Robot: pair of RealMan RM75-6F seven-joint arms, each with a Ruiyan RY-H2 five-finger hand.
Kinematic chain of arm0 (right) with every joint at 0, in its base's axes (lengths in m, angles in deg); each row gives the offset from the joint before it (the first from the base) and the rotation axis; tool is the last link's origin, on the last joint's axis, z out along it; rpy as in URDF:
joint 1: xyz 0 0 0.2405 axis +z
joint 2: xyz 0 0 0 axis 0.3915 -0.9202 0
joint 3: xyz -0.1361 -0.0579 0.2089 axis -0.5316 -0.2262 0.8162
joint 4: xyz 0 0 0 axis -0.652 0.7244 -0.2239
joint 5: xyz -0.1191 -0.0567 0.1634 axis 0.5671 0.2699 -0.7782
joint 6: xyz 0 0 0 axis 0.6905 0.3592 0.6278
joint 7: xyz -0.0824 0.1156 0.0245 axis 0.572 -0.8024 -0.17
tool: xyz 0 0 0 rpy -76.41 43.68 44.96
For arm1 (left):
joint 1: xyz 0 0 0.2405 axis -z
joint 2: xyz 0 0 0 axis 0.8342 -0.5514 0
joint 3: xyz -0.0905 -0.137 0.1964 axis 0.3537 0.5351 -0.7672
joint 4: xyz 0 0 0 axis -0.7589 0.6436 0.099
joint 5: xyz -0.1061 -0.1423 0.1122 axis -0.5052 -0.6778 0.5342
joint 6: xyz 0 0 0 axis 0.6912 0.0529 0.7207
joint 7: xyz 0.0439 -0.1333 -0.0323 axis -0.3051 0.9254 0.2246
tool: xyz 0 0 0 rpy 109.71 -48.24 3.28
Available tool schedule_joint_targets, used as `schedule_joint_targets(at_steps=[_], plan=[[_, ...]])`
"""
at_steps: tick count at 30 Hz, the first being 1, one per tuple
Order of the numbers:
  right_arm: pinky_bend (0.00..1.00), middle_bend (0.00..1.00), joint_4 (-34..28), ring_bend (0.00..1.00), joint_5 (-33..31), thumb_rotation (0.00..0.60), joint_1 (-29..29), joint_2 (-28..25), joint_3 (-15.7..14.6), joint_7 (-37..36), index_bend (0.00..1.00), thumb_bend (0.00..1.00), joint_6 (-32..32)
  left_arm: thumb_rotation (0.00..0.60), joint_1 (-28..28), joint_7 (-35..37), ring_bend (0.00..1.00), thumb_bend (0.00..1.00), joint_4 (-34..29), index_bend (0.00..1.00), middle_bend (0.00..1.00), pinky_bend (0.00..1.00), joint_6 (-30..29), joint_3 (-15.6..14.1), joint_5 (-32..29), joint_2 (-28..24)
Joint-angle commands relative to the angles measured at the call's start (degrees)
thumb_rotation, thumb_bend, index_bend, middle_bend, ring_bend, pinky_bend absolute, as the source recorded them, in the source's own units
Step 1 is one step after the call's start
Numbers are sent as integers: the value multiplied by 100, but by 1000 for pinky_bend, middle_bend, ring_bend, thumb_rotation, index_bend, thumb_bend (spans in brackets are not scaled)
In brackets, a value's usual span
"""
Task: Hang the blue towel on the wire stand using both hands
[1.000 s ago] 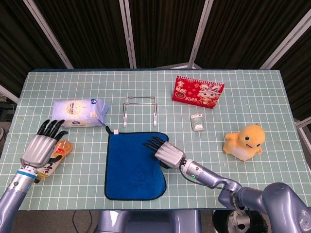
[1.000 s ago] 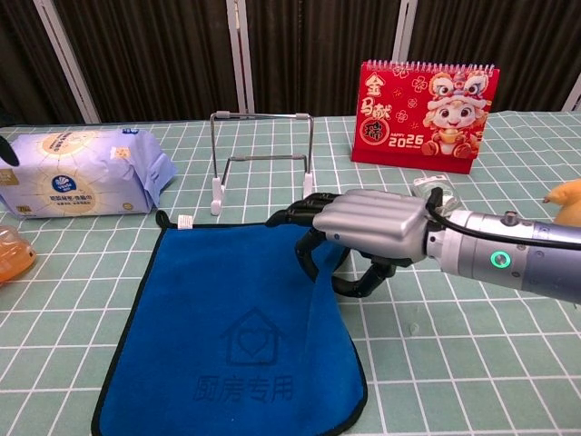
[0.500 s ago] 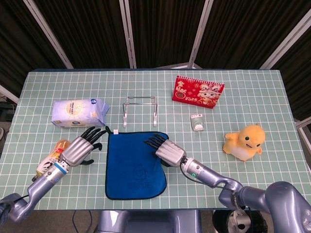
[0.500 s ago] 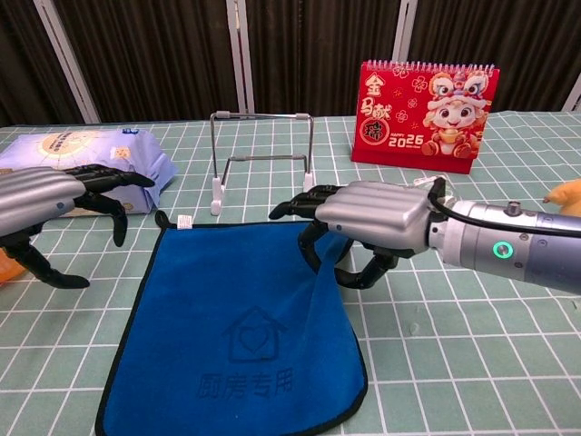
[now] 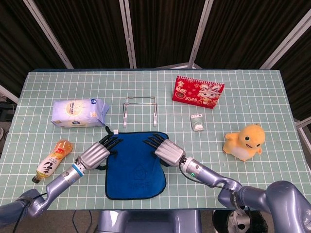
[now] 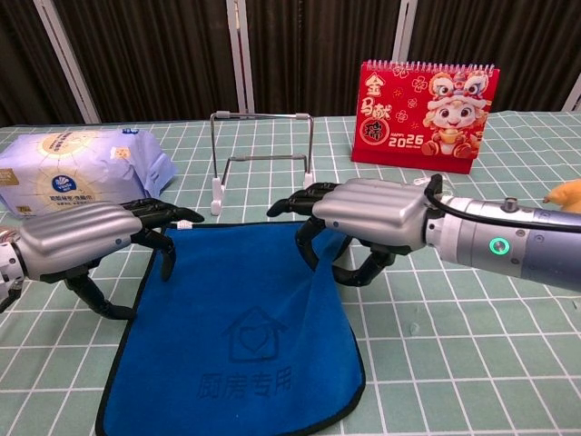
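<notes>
blue towel [image 5: 135,165] flat on desk [image 5: 252,97], just before wire stand [image 5: 140,109] | left robot hand [image 5: 95,154] at its far-left corner, right robot hand [image 5: 166,152] at far-right, probably for a level lift | both curled; right pinches cloth; whether left does, cannot tell

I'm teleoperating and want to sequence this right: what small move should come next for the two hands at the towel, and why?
Probably close the left hand on the blue towel's far left corner. That hand hovers there with fingers apart, holding nothing, while the right hand already seems to pinch the far right edge. The towel lies flat before the wire stand, so both corners need gripping before lifting.
</notes>
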Motion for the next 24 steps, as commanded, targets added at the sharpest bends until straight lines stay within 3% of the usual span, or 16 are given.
schedule_joint_targets(at_steps=[1, 16, 24], plan=[[0, 50, 8, 0, -6, 600, -3, 9, -6, 3, 623, 550, -2, 600, 24, -3, 0, 178, -1, 468, 0, 0, 27, -36, -29, -24], [0, 50, 74, 0, -27, 600, -7, 58, -21, -44, 623, 550, -53, 600, 119, -16, 0, 177, 117, 469, 0, 0, 77, -173, -126, 115], [0, 49, 80, 0, -22, 600, -19, 57, -36, -76, 623, 550, -88, 600, 191, -49, 0, 289, 24, 469, 0, 0, 99, -166, -168, 101]])
